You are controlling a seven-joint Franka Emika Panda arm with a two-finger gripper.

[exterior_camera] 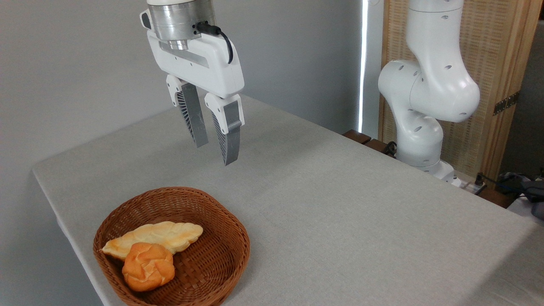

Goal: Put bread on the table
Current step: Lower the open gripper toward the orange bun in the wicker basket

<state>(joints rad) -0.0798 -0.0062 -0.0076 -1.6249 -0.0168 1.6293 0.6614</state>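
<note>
The bread (148, 266), a small round orange-golden bun with a knotted top, lies in the front left part of a brown wicker basket (221, 255) near the table's front left corner. The table (340, 204) has a light grey cloth-like surface. My gripper (216, 152) hangs in the air well above and behind the basket, open, with nothing between its ribbed grey fingers (227, 138). It is clear of the bread and the basket.
A longer pale braided loaf (161, 236) lies in the basket behind the bun, touching it. The arm's white base (425, 127) stands at the table's far right edge. Cables and a dark device (527, 191) sit at the right. A grey wall runs behind.
</note>
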